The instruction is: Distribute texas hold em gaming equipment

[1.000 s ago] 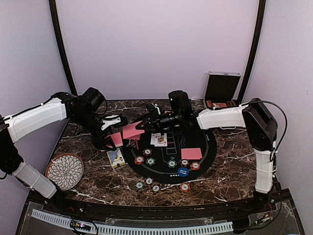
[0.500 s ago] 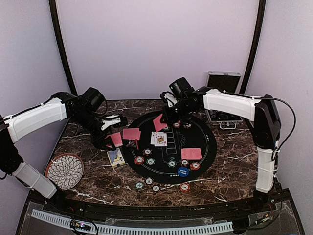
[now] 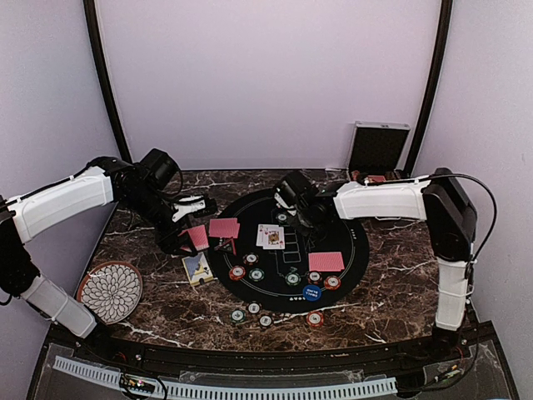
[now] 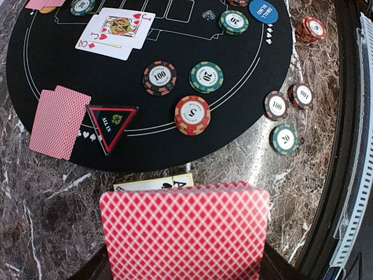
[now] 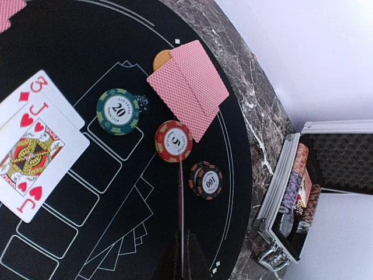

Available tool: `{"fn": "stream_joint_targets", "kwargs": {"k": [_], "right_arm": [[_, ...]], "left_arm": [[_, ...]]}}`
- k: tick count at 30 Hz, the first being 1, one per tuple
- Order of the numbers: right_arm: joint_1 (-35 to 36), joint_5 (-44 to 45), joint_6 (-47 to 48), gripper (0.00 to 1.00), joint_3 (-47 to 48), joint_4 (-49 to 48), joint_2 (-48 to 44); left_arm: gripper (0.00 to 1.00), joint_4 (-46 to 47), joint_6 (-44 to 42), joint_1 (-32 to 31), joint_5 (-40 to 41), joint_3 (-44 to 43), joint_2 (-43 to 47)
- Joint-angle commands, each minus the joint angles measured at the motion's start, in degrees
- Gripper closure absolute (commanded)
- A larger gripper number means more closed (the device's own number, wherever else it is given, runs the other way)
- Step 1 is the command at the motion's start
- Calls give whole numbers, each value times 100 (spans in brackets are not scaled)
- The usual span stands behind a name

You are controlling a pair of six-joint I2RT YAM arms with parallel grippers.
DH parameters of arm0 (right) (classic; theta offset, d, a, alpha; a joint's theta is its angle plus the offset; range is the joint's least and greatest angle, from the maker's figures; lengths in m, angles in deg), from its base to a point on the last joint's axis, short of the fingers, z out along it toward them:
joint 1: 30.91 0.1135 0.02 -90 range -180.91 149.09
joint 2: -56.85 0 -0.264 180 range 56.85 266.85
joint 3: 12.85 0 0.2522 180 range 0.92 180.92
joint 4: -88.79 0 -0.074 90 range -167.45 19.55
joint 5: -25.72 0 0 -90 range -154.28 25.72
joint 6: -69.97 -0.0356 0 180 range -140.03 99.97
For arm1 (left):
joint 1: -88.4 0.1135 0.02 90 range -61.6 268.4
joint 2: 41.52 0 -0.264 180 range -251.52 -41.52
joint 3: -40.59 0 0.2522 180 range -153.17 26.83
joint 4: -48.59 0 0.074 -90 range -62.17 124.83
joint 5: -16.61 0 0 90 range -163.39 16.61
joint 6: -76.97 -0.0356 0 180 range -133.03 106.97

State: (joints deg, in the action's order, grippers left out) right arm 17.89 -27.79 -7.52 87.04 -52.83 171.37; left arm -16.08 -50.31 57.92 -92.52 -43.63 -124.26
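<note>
The right tool (image 5: pixel 180 248) hangs low over the round black felt mat (image 4: pixel 250 64) with its jaws pressed together. A thin pale line runs out from between them, most likely a single red-backed card (image 5: pixel 180 204) seen edge-on. Pinching it by one edge leaves the rest free to be laid flat.

Just beside the tool lie the face-up three and jack (image 5: pixel 29 146), overlapping beside the printed slots at the mat's middle. The held card probably belongs in one of the slots.

The left tool (image 3: pixel 188 232) is closed on the deck of red-backed playing cards (image 4: pixel 183 233). It holds the deck above the dark marble surface (image 4: pixel 35 192), just off the mat's edge. The deck stands with its back raised, apparently so the other arm can draw from it.

The far seat looks served. It has two face-down cards (image 5: pixel 189 87) over an orange disc (image 5: pixel 162 58), with a green twenty chip (image 5: pixel 118 111), a red five chip (image 5: pixel 173 140) and a dark hundred chip (image 5: pixel 205 179) next to them. Another face-down pair (image 4: pixel 58 119) lies beside the black triangular all-in marker (image 4: pixel 112 119). The blue small-blind disc (image 4: pixel 263 10) marks a seat at the mat's rim. The open silver-edged case (image 5: pixel 285 192) stands off the mat with chips left in it, so dealing seems well along but unfinished.
</note>
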Motion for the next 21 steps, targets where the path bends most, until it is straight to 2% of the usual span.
{"fn": "stream_joint_targets", "kwargs": {"k": [1,10,21], "right_arm": [[157,538,939,100,-329,-1132,-60],[382,678,1487,100,-291,-1600,596],[556,637,1675,100,-392,-1805,851]], "left_arm": [[100,-85,-34,27,-58,17,158],[100,-68,-43,25,-54,50,192],[100,-44,-45,29,-52,52,180]]}}
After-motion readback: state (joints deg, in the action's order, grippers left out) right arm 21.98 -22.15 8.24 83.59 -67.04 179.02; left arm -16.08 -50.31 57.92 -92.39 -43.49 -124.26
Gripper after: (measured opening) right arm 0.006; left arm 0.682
